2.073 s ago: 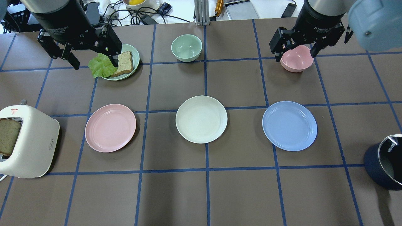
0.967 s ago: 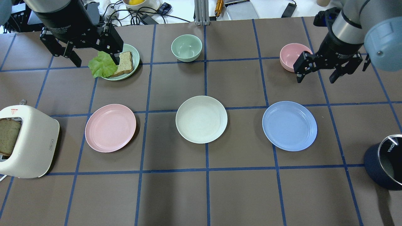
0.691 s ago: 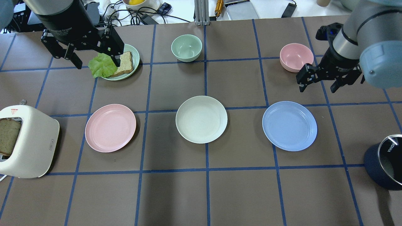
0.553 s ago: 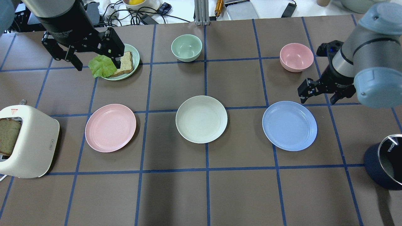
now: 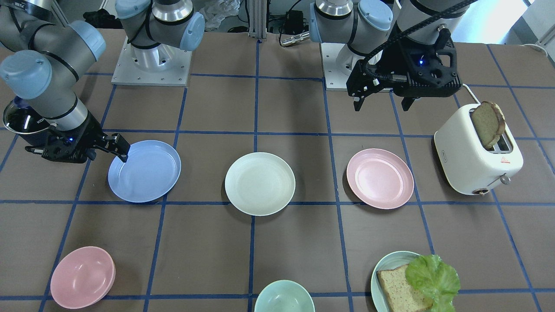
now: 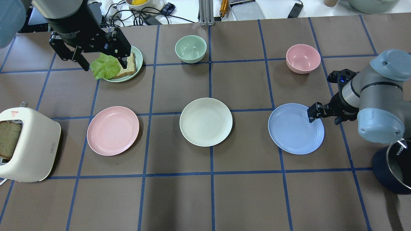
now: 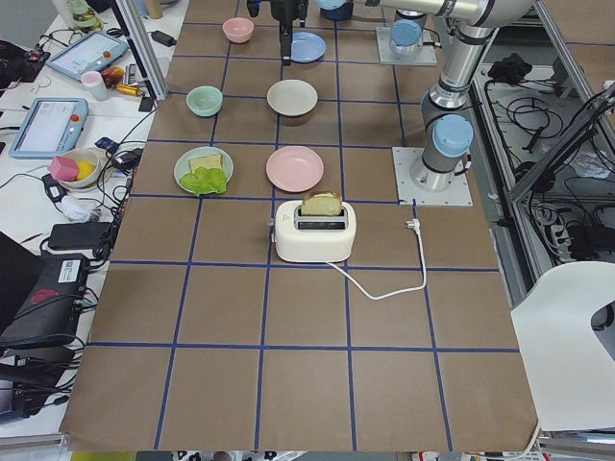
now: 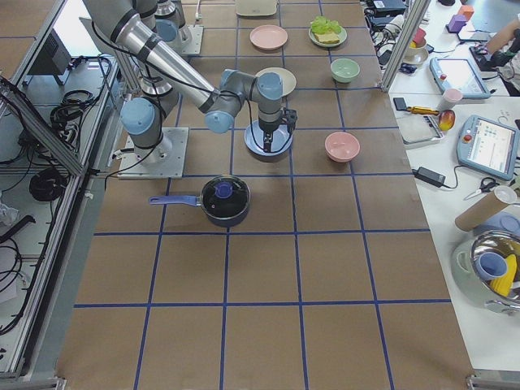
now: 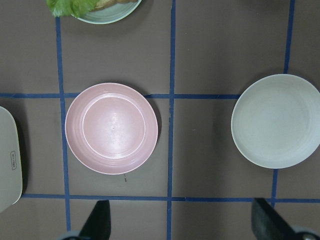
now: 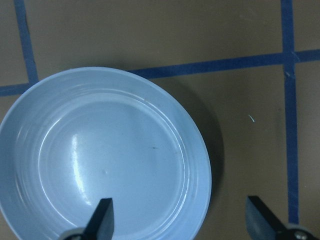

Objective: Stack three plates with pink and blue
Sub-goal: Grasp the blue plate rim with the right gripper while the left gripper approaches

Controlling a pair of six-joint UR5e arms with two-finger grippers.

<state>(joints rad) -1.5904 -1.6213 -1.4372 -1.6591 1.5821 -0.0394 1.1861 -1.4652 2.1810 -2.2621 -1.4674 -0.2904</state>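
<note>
ok, right gripper (image 6: 323, 117) wide open, empty, straddling right rim of blue plate (image 6: 293, 130); looks light, stiff, slick, so pinch that rim. left gripper (image 9: 182, 220) open, empty.

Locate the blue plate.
In the overhead view the blue plate lies right of the cream plate, with the open right gripper straddling its rim.

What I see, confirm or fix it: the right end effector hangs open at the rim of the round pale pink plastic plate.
Wrong plate. The right end effector hangs open at the rim of the round light blue plastic plate, as the right wrist-mounted view shows.
</note>
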